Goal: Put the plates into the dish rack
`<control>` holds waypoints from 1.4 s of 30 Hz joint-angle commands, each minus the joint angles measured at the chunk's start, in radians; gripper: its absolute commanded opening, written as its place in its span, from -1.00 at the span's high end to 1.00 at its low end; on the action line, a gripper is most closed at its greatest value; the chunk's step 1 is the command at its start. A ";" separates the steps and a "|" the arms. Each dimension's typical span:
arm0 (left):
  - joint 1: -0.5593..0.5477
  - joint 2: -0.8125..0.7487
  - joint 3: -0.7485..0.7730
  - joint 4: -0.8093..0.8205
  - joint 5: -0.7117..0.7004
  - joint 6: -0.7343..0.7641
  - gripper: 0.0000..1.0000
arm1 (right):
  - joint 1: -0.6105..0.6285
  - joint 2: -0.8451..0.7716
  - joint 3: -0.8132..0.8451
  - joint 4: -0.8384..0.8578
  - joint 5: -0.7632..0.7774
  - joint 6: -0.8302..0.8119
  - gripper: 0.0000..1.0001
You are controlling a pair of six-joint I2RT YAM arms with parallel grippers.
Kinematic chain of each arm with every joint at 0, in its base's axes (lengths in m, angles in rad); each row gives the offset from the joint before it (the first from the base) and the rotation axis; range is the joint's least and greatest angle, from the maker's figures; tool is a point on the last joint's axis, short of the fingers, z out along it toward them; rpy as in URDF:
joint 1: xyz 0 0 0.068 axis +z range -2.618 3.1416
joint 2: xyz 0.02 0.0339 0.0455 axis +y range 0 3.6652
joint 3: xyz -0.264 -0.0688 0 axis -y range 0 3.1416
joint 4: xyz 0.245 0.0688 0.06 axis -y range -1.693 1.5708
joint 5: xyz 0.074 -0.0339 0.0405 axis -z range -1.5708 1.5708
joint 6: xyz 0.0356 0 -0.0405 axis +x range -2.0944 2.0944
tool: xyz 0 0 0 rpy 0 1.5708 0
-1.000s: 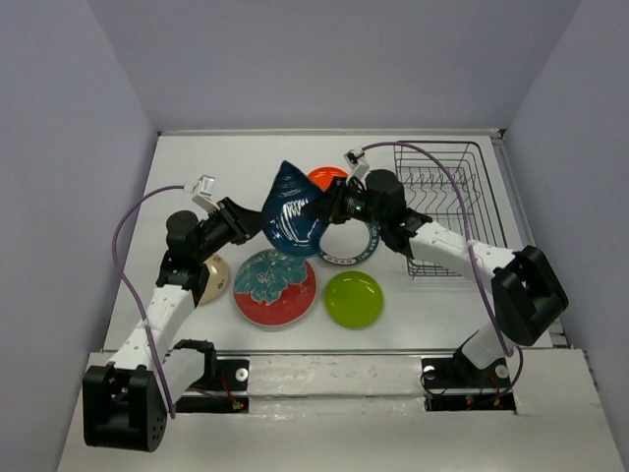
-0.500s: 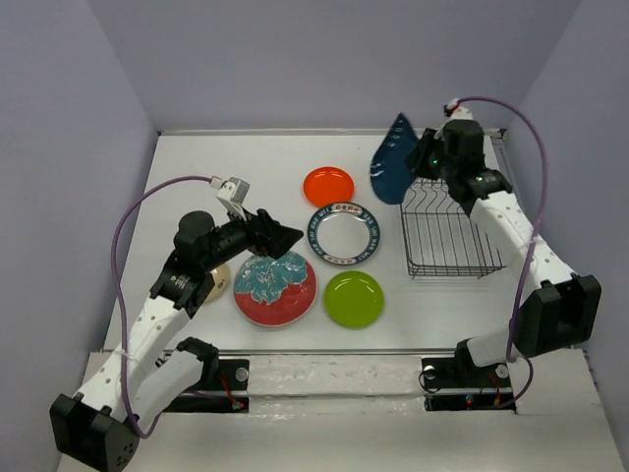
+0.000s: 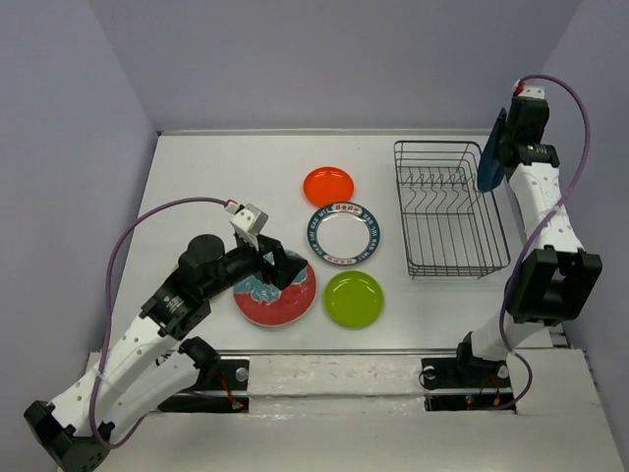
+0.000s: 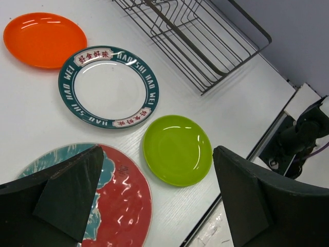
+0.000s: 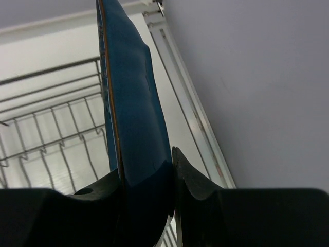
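The dark blue plate (image 3: pixel 490 154) is clamped by its rim between the closed fingers of the right gripper (image 3: pixel 509 149). It is held on edge, nearly upright, above the far right corner of the dish rack (image 3: pixel 452 211). In the right wrist view the plate (image 5: pixel 128 103) is seen rising edge-on from between the two dark fingers (image 5: pixel 195 180), with the rack's wires and prongs (image 5: pixel 46 134) to its left and the side wall to its right. Whether the plate touches the rack cannot be told.

The left gripper (image 3: pixel 274 267) is held over the far part of the large red plate with teal flowers (image 3: pixel 287 298). Its fingers (image 4: pixel 67 190) are spread wide apart and nothing is gripped between them.

Five plates are laid flat on the white table (image 3: pixel 216 177), left of the rack:
- The small orange plate (image 3: pixel 328 185) is set farthest back.
- The white plate with the dark blue patterned rim (image 3: pixel 342 233) is just in front of it.
- The lime green plate (image 3: pixel 354 298) is nearest the front edge, just right of the red one.

Through the left wrist camera the green plate (image 4: pixel 177 149), the white plate (image 4: pixel 108 86), the orange plate (image 4: pixel 43 38) and a corner of the rack (image 4: pixel 190 36) are seen beyond the open fingertips — the red plate (image 4: pixel 118 200) lies directly below them.
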 commanded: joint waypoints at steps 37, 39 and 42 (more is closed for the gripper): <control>-0.076 0.056 0.037 -0.012 -0.068 0.035 -0.98 | 0.049 0.209 0.205 0.069 0.053 -0.207 0.86; -0.076 0.054 0.037 -0.012 -0.069 0.035 -0.98 | 0.049 0.199 0.248 0.053 0.085 -0.213 0.86; -0.076 0.050 0.037 -0.012 -0.069 0.035 -0.98 | 0.049 0.182 0.255 0.050 0.118 -0.226 0.86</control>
